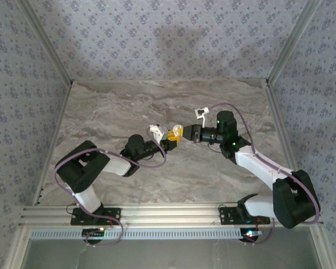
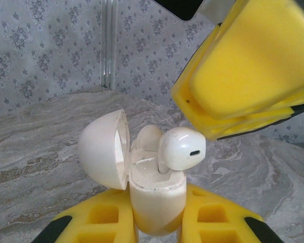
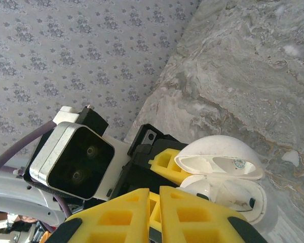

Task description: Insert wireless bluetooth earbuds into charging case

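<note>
Left gripper [image 2: 157, 225]: fingers pinch the charging case [image 2: 157, 200], held upright over the middle of the table [image 2: 35, 167].
Lid [image 2: 101, 149]: swung open.
Right gripper [image 2: 202, 124]: fingers pressed together, tip at the earbud [image 2: 181, 148]; contact unclear.
Earbud place: in the case's socket, head sticking out.
Writing: small mark inside the lid, unreadable.

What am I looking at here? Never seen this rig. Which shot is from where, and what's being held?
These are two small robot arms bolted to the near edge of a marbled table: the left arm and the right arm. The top view looks down from above and behind them. The other two pictures come from a camera on each wrist, so each one sees its own yellow claw. The left claw is shut on a white charging case with its lid open. An earbud sits partway in the case. The right claw is shut, with its tips just above that earbud. I cannot tell whether it touches the earbud.
</note>
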Available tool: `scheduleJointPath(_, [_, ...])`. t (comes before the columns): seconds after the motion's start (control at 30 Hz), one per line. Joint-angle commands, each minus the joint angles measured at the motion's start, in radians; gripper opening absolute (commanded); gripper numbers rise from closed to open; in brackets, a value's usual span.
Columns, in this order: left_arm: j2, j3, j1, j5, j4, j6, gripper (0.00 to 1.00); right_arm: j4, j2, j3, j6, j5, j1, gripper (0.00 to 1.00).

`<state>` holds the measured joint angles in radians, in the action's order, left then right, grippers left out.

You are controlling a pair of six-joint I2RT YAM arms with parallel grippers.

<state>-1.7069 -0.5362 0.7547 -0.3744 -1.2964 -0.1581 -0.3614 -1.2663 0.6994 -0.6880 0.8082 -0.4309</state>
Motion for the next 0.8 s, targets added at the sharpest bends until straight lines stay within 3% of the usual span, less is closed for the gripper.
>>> scheduleJointPath(0.0, [0.038,-0.028,0.006,-0.015,-0.021,0.002,0.16,0.018,-0.011,0.033,0.022,-0.004,-0.011,0.16])
scheduleJointPath(0.23, [0.044,-0.027,0.006,-0.015,-0.02,0.003,0.16,0.03,-0.017,0.042,0.034,-0.019,-0.021,0.17])
scheduleJointPath(0.4, [0.044,-0.027,0.007,-0.047,-0.011,0.014,0.16,0.046,0.017,0.049,0.051,-0.021,-0.015,0.25])
scheduleJointPath(0.6, [0.057,-0.033,0.007,-0.144,0.042,0.044,0.16,0.254,0.132,0.091,0.269,-0.003,0.031,0.47])
scheduleJointPath(0.67, [0.073,-0.037,0.006,-0.179,0.089,0.067,0.16,0.404,0.174,0.132,0.401,-0.005,0.049,0.56])
scheduleJointPath(0.77, [0.109,-0.04,0.006,-0.221,0.193,0.128,0.16,0.585,0.234,0.184,0.608,-0.033,0.066,0.61])
